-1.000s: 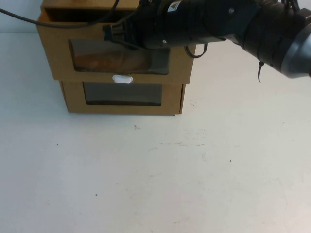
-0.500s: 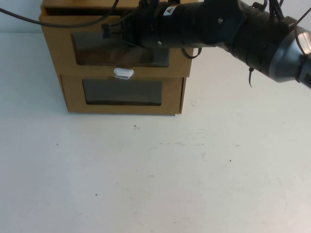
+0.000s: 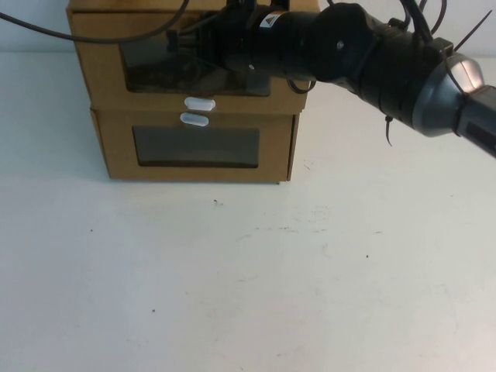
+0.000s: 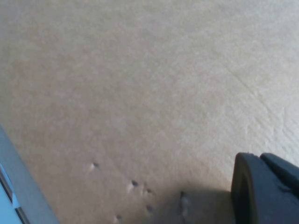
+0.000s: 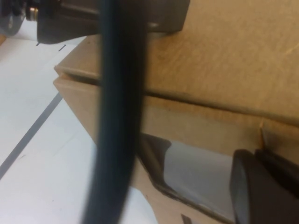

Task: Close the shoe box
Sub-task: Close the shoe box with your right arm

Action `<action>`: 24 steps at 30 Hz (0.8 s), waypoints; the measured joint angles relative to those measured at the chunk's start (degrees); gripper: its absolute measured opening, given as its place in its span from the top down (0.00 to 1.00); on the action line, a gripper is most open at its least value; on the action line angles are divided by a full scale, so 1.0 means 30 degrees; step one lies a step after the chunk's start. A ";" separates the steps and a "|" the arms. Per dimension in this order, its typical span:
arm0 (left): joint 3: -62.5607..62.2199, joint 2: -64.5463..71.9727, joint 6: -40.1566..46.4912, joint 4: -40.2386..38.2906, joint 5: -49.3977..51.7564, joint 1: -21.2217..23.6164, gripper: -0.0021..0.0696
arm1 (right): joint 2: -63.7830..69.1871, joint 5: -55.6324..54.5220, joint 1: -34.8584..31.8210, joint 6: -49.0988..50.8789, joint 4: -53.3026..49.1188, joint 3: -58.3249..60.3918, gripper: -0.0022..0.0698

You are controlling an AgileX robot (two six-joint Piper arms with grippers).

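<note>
Both pincers point(image 3: 182, 46) point(image 4: 264, 191) against shoe box point(image 3: 101, 77)

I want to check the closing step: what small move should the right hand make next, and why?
Probably one short push inward, then back away. The right hand is at the shoe box front by its window; that front looks almost level with the lower box front. The left hand is close to bare cardboard.
</note>
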 joint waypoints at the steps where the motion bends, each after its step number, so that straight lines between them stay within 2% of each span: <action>1: 0.0000 0.0000 -0.0034 0.0000 0.0000 0.0000 0.98 | 0.0000 -0.0075 0.0000 0.0000 0.0000 0.0000 0.99; 19: 0.0000 0.0000 -0.0433 -0.0098 0.0033 0.0000 0.98 | 0.0471 -0.0818 -0.0190 0.0000 0.0394 -0.0043 0.99; 24: -0.0196 0.0000 -0.0464 -0.0056 0.0074 0.0000 0.98 | 0.0471 0.0329 -0.0388 0.0000 0.0616 -0.0043 0.99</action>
